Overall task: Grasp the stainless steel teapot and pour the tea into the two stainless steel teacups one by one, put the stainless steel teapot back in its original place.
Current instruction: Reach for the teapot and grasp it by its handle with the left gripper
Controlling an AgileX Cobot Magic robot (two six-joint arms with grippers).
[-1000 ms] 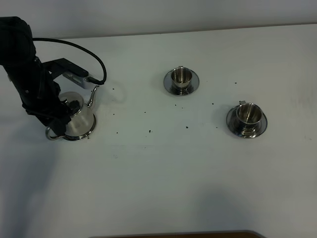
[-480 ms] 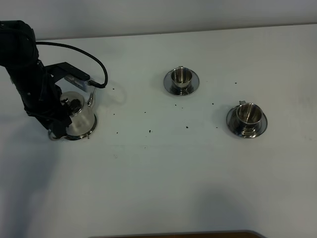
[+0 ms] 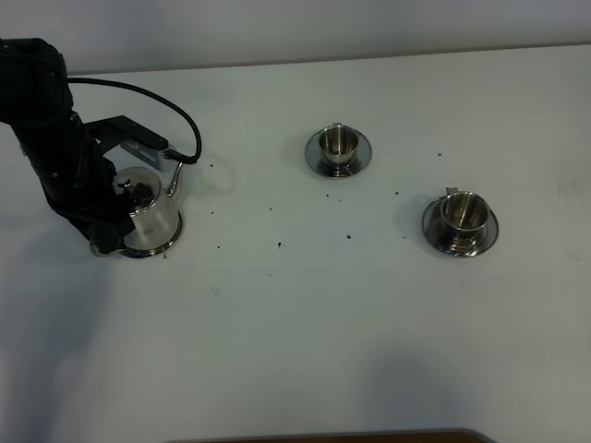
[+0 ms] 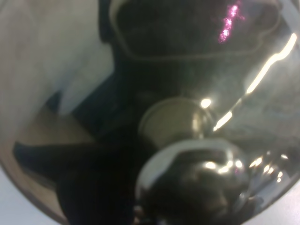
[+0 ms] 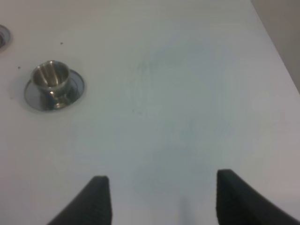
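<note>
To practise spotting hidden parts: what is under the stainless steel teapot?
A steel coaster: only its rim shows around the base of the teapot. The pot covers its centre.

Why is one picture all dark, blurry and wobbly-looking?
Left wrist view: the camera sits very close to the shiny teapot, so it is out of focus, with warped reflections, glare streaks and a pink glint. Exterior high view: sharp, with soft shadows on the table. Right wrist view: slightly soft; the right gripper is blurred.
</note>
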